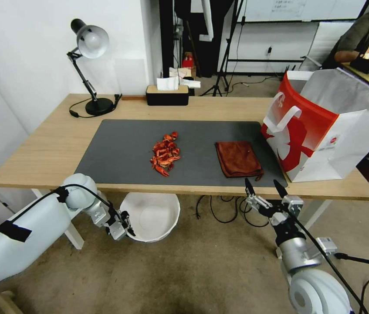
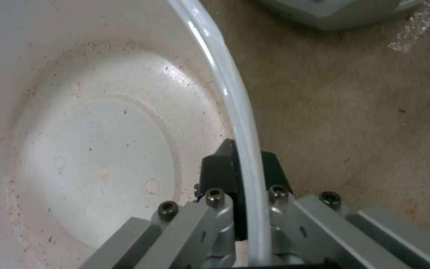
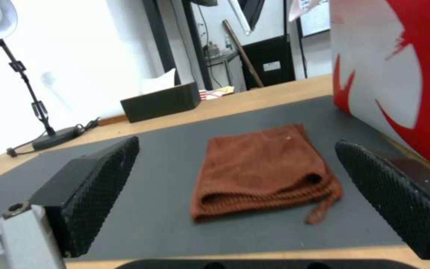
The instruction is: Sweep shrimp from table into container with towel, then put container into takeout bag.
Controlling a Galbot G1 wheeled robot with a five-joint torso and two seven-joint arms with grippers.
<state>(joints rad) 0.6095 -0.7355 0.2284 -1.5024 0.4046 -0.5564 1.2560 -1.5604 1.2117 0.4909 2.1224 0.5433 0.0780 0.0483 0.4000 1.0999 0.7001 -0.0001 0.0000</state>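
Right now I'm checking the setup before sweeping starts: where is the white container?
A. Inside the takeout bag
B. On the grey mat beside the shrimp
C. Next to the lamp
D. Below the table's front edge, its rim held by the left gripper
D: the container sits below the table edge, and the left gripper is clamped on its rim.

White wall on the left, with a black desk lamp throwing a bright patch on it. Scuffed beige floor with loose black cables. Out back there's what looks like a tripod, hard to tell.
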